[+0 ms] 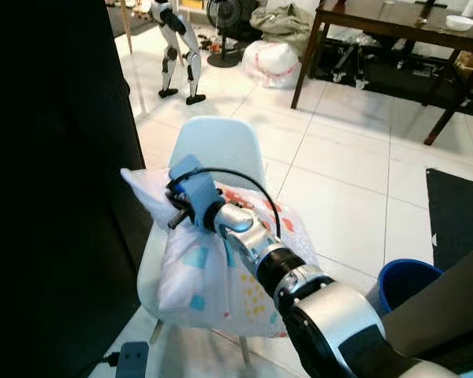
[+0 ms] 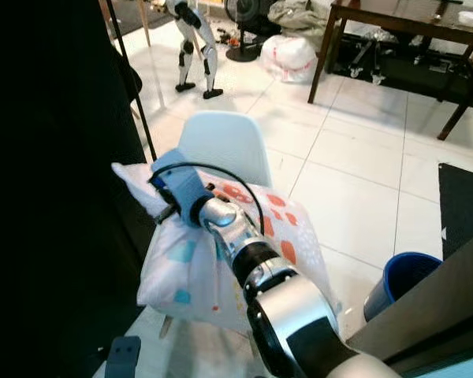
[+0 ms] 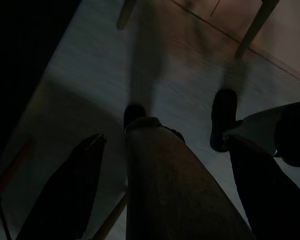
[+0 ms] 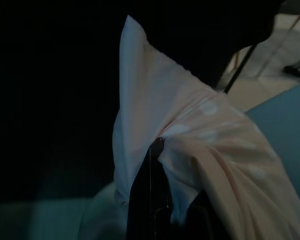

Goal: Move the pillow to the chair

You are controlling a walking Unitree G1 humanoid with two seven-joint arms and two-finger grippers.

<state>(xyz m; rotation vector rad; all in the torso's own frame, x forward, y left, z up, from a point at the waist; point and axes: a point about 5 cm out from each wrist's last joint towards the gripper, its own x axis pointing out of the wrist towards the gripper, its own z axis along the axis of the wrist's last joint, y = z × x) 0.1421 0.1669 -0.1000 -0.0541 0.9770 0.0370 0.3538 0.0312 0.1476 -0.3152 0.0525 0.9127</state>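
The pillow (image 1: 213, 276) hangs from the right gripper over the seat of the pale chair (image 1: 221, 146), its upper edge in front of the chair's back and its near edge hanging over the front of the seat. The right gripper (image 4: 157, 150) reaches over the pillow's upper left corner, and in the right wrist view its fingers are pinched together on a bunched fold of the pillow's cloth. A black panel (image 1: 55, 189) stands close along the chair's left side, leaving little room there; to the right, open white tile floor (image 1: 355, 157) runs to a blue bin (image 1: 406, 279) and a dark mat (image 1: 457, 213). Beyond stand a wooden table (image 1: 394, 27) and another humanoid's legs (image 1: 181, 55). The left gripper (image 3: 155, 145) hangs in the dark with fingers spread apart. No writing can be read.
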